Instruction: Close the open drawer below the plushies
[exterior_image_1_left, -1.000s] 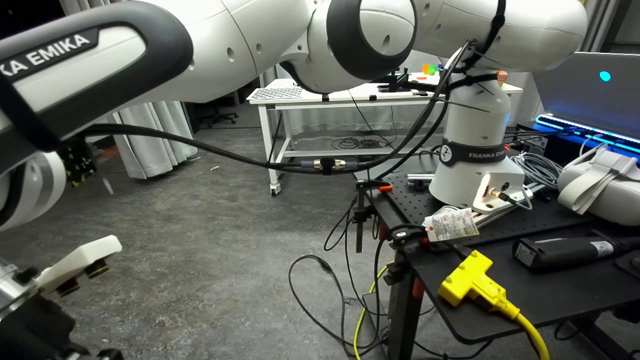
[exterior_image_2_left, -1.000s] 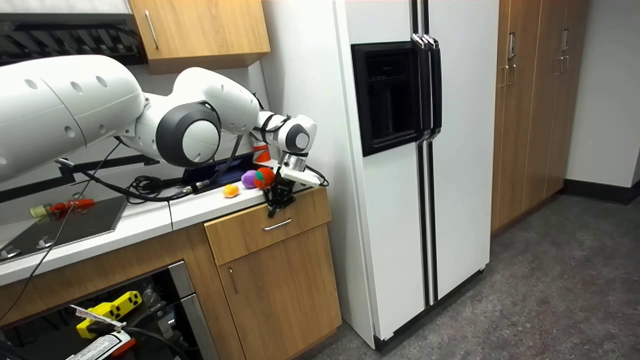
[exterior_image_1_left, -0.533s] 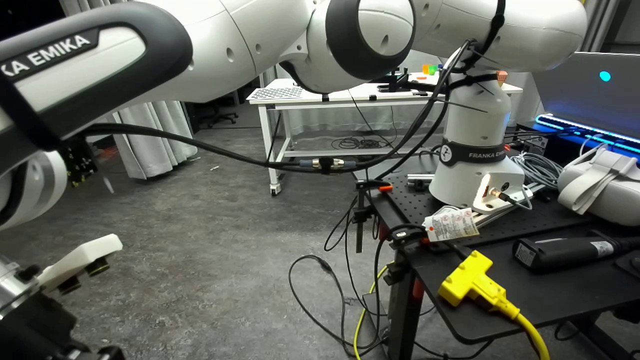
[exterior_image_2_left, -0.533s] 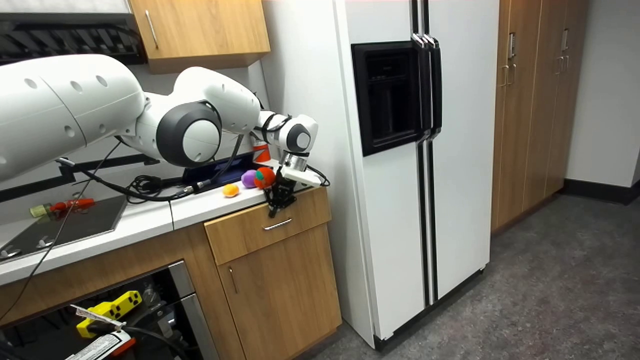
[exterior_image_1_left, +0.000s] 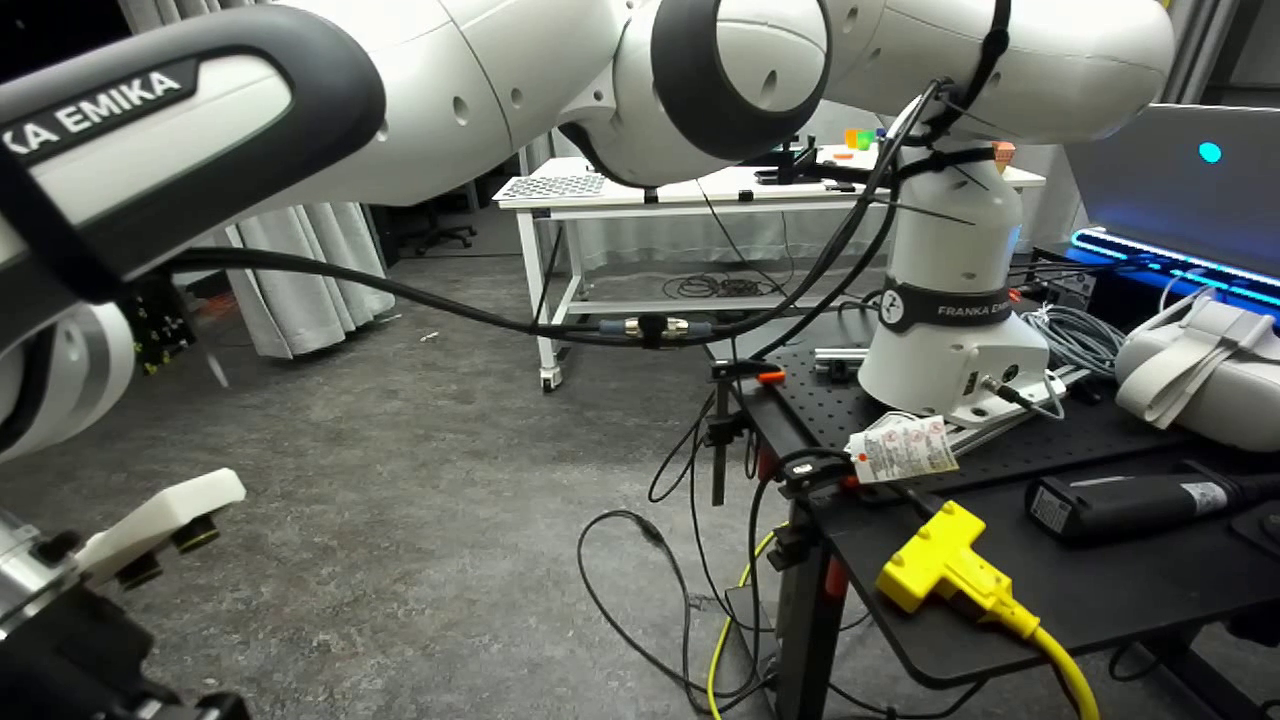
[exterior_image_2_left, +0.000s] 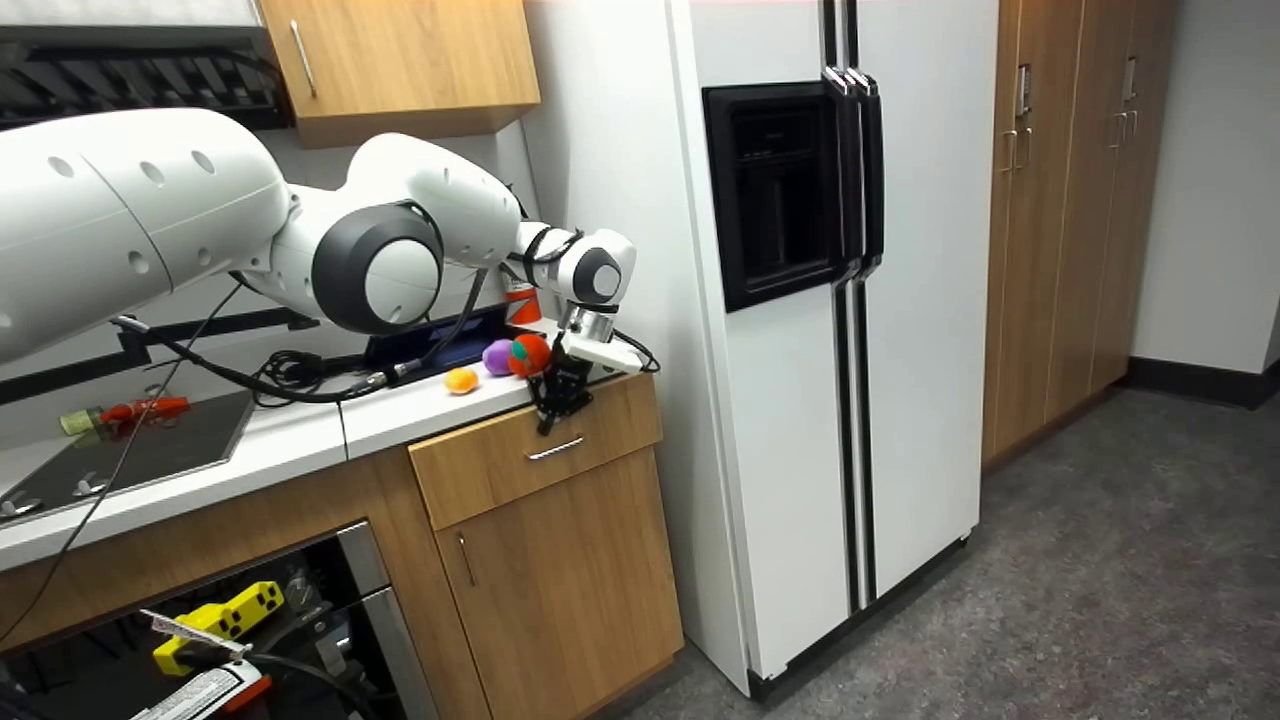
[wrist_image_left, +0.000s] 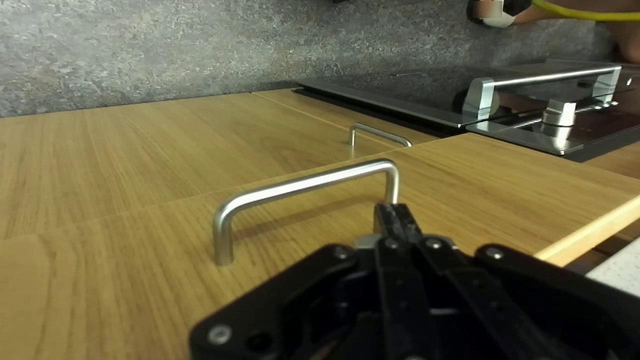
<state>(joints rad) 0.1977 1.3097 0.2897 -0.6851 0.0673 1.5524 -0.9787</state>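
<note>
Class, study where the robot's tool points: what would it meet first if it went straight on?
Most likely the drawer handle, at its right-hand end in the wrist view, where the shut tool lines up with it. Depth is unclear, so it might instead graze the drawer front or slip past.

In an exterior view, the arm (exterior_image_2_left: 390, 175) is spanning from nine o'clock toward three, the gripper (exterior_image_2_left: 546, 428) is pointing toward seven; its fingers (wrist_image_left: 384, 217) (in the wrist view) are touching.
</note>
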